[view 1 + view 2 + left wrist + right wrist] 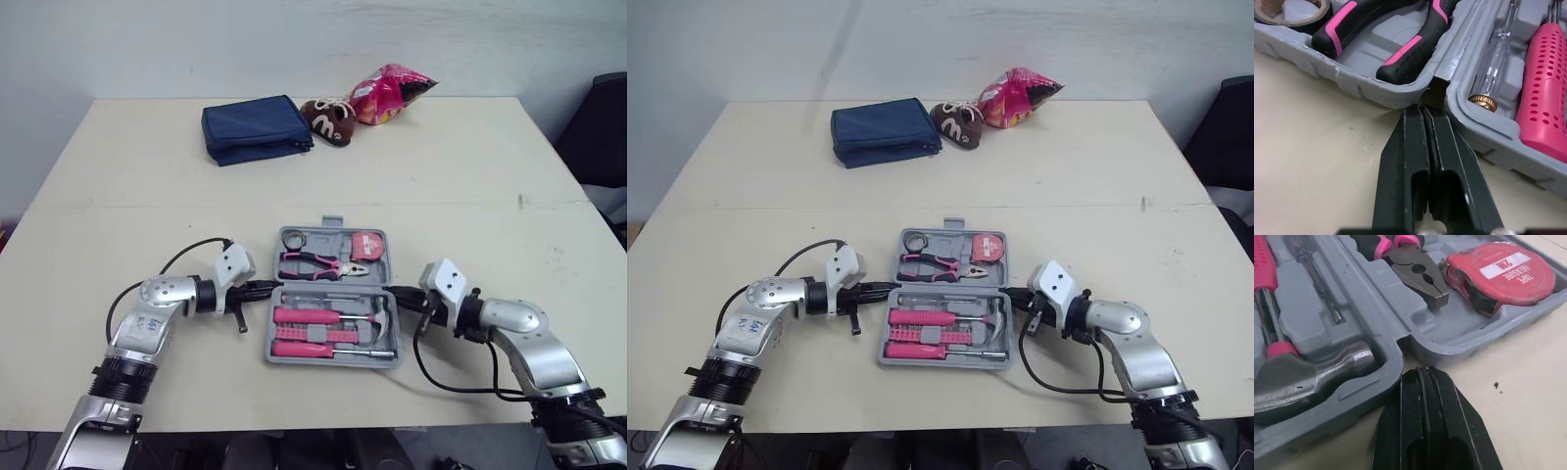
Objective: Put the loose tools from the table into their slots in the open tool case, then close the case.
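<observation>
The grey tool case [331, 233] lies open in the middle of the table. Its far half holds a roll of tape [293, 237], pink-handled pliers [318, 264] and a red tape measure [368, 245]. Its near half holds a pink screwdriver [312, 315], a tester screwdriver [1494, 58] and a hammer [1308, 377]. My left gripper [271, 287] is shut, its tips at the hinge notch on the case's left side. My right gripper [396, 294] is shut too, with its tips close to the hinge on the right side of the case.
At the back of the table lie a folded navy pouch [255, 128], a brown shoe-shaped item [329, 120] and a pink snack bag [389, 93]. A black chair [605, 127] stands beyond the table's right edge.
</observation>
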